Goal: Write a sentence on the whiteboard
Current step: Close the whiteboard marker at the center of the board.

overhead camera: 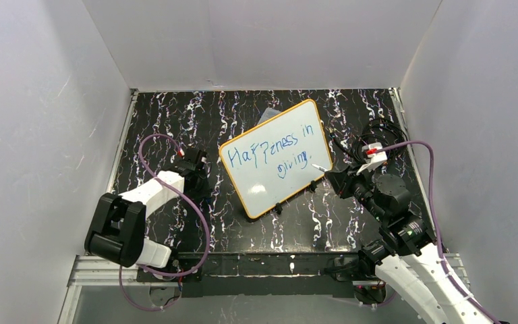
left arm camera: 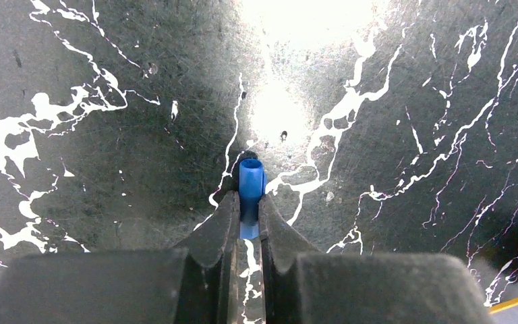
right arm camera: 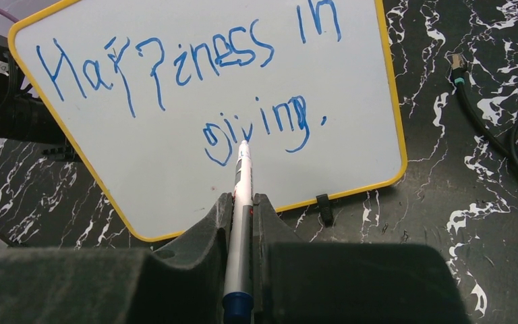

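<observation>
Over the black, white-veined marble-patterned table (overhead camera: 175, 115), the overhead camera shows a flat white whiteboard with a thin orange-yellow frame (overhead camera: 270, 192) lying tilted near the middle. The right gripper (overhead camera: 336, 178) sits just off the board's right edge, holding a slim white marker with a blue end (overhead camera: 320, 167) whose tip points left at that edge. Beyond the tip runs the sentence (overhead camera: 273, 154), thin blue handwriting in two lines: "Happiness in giving." The left gripper (overhead camera: 193, 166) hangs low over the table to the board's left, well apart from it.

At the left wrist, the two dark fingers are pinched around a small blue plastic cap (left arm camera: 251, 177). The cap juts out past the fingertips, with only bare table beyond it.

At the right wrist, the fingers are clamped on the marker's barrel. The barrel runs straight ahead from the jaws, and its tip overlaps the word "giving" on the lower line. The tip is clear of the surface. A small black clip (right arm camera: 322, 208) sits on the board's near edge, just right of the marker, and a dark cable (right arm camera: 489, 118) lies further right.

Both lines are complete and end in a full stop, so the writing looks finished. What perhaps remains is refitting the cap.
</observation>
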### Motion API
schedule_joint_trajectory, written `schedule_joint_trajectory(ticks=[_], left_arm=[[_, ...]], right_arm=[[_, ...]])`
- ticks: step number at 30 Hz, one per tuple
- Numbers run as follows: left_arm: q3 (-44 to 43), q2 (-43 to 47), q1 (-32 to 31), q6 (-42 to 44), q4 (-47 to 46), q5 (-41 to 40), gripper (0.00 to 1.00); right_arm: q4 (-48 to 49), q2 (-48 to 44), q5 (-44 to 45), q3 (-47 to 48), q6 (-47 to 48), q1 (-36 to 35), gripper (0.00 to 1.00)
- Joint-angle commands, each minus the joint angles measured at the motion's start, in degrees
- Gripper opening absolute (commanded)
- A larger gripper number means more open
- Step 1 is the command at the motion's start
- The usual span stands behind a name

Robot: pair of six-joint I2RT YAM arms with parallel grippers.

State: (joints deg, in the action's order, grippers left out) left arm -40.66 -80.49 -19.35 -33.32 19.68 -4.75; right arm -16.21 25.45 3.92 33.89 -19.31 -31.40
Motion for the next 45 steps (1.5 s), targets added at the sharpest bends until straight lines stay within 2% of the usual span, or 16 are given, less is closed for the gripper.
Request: schedule_joint_trajectory(ticks=[1, 4, 7, 11, 16, 20, 24, 26, 28, 33, 40, 45], left_arm=[[3.88, 4.02, -0.29, -1.30, 1.32, -3.30, 0.00], [7.86, 12.97, -0.26, -2.26, 1.06, -4.67, 0.00], [10.26, 26.18, -0.55, -0.43, 1.66, -4.87, 0.00], [8.42, 43.85, -1.28, 5.32, 4.12, -1.85, 0.00], [0.96, 51.00, -1.64, 12.42, 7.79, 8.90, 0.00], [-3.68, 53.74, -1.76, 18.79, 8.32, 23.54, 0.00], [-5.60, 50.55, -1.75, 21.07, 9.04, 45.91, 0.00], [-5.25, 48.09, -1.95, 20.53, 8.91, 53.75, 0.00], [-4.72, 47.24, -2.72, 21.10, 8.64, 57.51, 0.00], [-4.34, 43.23, -7.85, 22.80, 8.02, 61.39, 0.00], [-5.60, 35.15, -16.23, 25.61, 8.00, 60.25, 0.00], [-7.10, 31.63, -17.95, 28.23, 8.00, 58.14, 0.00]], right_arm=[[1.11, 1.17, -2.63, 1.82, 0.68, -0.07, 0.01], [-0.63, 3.49, -6.90, 4.03, 1.16, -0.07, 0.01], [-1.40, 7.65, -14.54, 6.07, 1.21, -0.07, 0.01], [-2.84, 14.30, -23.96, 9.39, -0.70, -0.07, 0.01], [-3.84, 19.41, -34.59, 13.82, -0.81, -0.07, 0.01], [-4.52, 22.50, -42.58, 18.48, -2.91, -0.07, 0.01], [-5.14, 25.85, -49.44, 21.44, -4.07, -0.07, 0.01], [-4.88, 27.26, -51.80, 22.45, -4.82, -0.07, 0.01], [-4.33, 28.42, -53.95, 23.28, -5.42, -0.07, 0.01], [-4.57, 32.04, -57.76, 24.92, -5.62, -0.28, 0.01], [-5.42, 35.16, -58.05, 26.12, -3.97, -2.90, 0.01], [-5.68, 35.72, -57.46, 25.11, -3.48, -4.98, 0.01]])
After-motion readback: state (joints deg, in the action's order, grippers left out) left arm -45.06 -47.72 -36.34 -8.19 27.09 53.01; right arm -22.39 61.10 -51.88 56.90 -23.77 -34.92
